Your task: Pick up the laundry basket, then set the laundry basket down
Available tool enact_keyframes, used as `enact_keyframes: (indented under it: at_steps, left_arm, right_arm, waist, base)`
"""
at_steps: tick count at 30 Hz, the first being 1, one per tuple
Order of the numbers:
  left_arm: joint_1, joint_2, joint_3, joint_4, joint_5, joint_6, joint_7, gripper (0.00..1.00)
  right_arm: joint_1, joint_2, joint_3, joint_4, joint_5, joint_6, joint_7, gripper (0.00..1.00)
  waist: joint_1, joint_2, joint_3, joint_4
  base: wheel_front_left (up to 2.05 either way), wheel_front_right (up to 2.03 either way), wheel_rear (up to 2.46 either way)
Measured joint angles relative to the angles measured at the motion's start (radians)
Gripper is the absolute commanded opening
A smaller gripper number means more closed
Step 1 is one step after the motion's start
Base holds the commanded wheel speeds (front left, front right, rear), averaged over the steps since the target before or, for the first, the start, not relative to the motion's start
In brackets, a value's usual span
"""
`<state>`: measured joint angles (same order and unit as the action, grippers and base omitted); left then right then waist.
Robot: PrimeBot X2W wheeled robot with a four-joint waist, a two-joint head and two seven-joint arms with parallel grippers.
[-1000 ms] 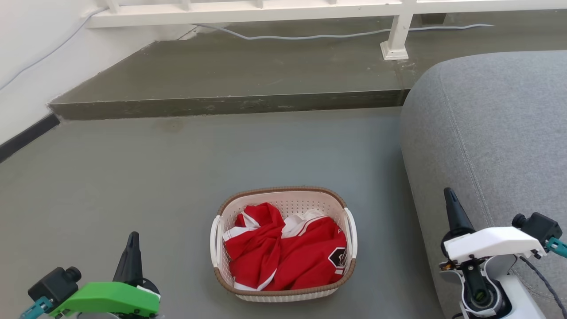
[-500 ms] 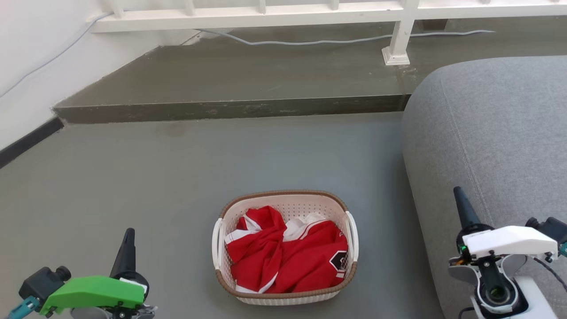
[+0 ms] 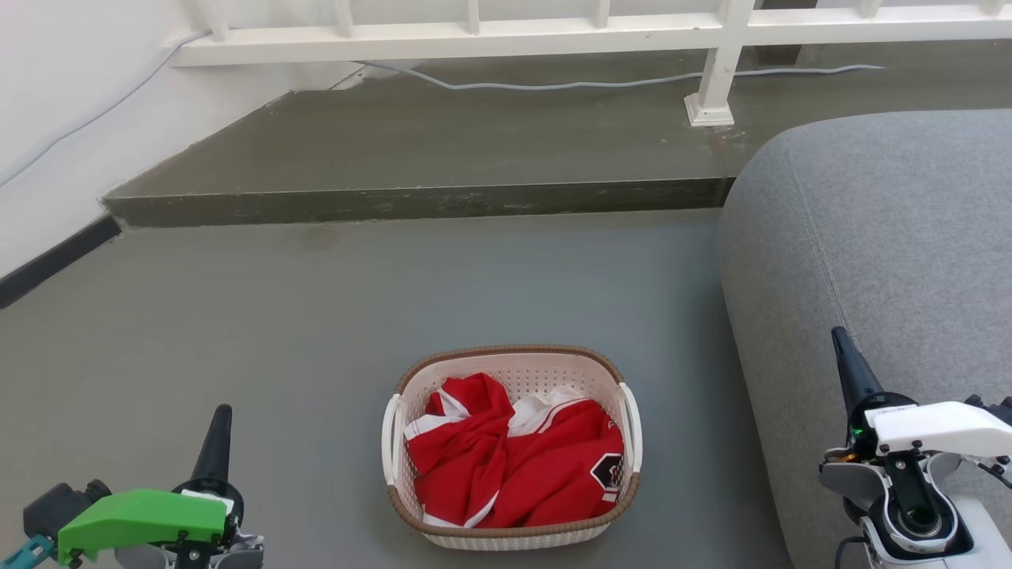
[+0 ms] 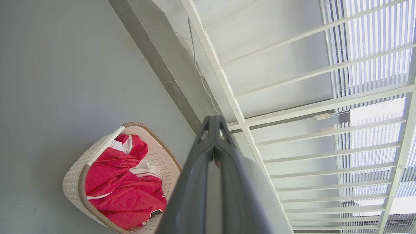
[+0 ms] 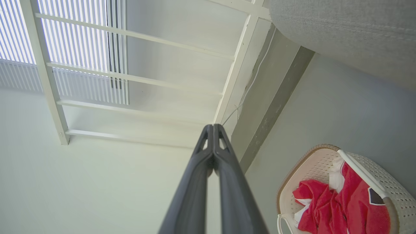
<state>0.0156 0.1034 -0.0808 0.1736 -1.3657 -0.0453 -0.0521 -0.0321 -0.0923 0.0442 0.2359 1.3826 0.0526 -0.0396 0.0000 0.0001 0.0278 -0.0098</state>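
Observation:
The laundry basket (image 3: 511,359) stands on the grey floor low in the middle of the head view, cream-white and perforated with a brown rim and white side handles. Red and white clothes (image 3: 514,462) fill it. My left gripper (image 3: 217,431) sits at the lower left, well to the left of the basket, shut and empty. My right gripper (image 3: 844,359) is at the lower right in front of the sofa, also shut and empty. The left wrist view has the basket (image 4: 76,175) at lower left beside my shut fingers (image 4: 213,130). In the right wrist view the basket (image 5: 386,182) lies at lower right.
A grey sofa (image 3: 877,237) fills the right side, close to the basket. A raised dark step (image 3: 411,201) crosses the floor behind, with a white railing (image 3: 585,32) and a grey cable (image 3: 553,83) on it. A white wall (image 3: 47,118) stands at the left.
The whole head view has shifted, so the camera has moved. Both grippers sit a little further outward in the picture. The basket rests in place on the floor.

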Motion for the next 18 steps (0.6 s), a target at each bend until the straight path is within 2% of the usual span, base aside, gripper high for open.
enact_keyframes:
  at_steps: [18]
  left_arm:
    - [-0.028, 0.004, 0.029, 0.048, -0.258, -0.047, 0.052, 0.0]
  right_arm:
    - [-0.006, -0.005, -0.059, 0.013, 0.232, 0.044, 0.053, 0.0]
  waist:
    - [0.0, 0.0, -0.019, 0.008]
  base:
    - [0.0, 0.0, 0.0]
